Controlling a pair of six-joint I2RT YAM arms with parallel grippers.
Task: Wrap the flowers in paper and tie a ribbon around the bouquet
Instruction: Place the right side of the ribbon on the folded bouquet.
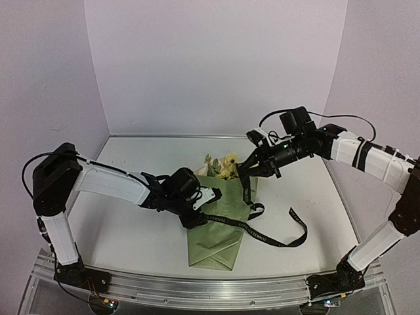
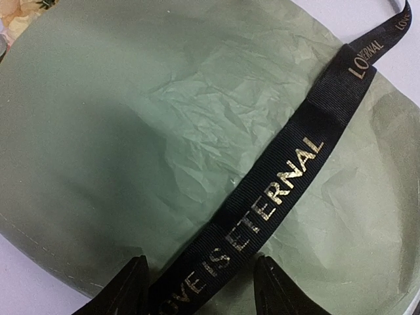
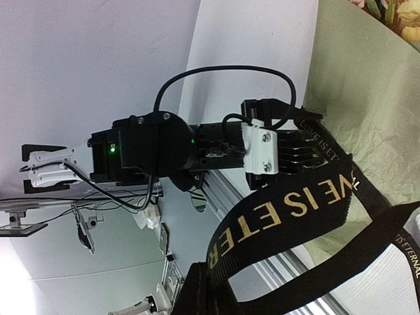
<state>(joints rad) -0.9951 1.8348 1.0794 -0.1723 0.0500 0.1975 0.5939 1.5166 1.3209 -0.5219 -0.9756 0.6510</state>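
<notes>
The bouquet lies mid-table, an olive-green paper (image 1: 216, 239) cone with pale yellow flowers (image 1: 224, 165) poking out of its far rim. A black lettered ribbon (image 1: 262, 237) crosses the paper and rises to my right gripper (image 1: 247, 172), which is shut on it just beside the blooms. In the right wrist view the ribbon (image 3: 308, 210) runs out from the closed gripper (image 3: 213, 279). My left gripper (image 1: 195, 220) is low over the cone's left side. Its jaws (image 2: 200, 285) stand apart astride the ribbon (image 2: 282, 177), which lies flat on the paper (image 2: 131, 131).
A loose ribbon tail (image 1: 299, 228) curls on the table to the right of the cone. A metal rail (image 1: 210, 290) runs along the near edge. White walls close the back and both sides.
</notes>
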